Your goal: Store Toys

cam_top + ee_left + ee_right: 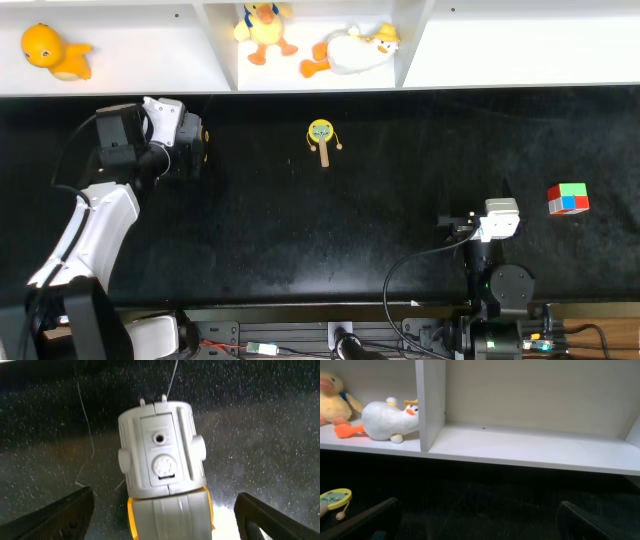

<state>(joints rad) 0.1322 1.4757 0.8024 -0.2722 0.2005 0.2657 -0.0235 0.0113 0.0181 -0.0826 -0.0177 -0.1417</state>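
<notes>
**Left gripper lining up on a grey toy robot**

I am holding my left gripper (pixel 164 496) at a toy robot (pixel 160 455) lying on the black table (pixel 400 200), at about ten o'clock in the top view. My fingers are spread wide, one on either side, not touching it. The toy is pale grey, barrel-shaped and ribbed, with a yellow band. I judge this the grasp step: next I am needing to close on its sides, then carry it to the white shelf (pixel 500 55) at twelve o'clock.

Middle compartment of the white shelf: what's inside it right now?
A yellow plush duck and, beside it, a white plush duck with orange feet lying on its side. Anything behind or under the two toys is covered by them.
</notes>
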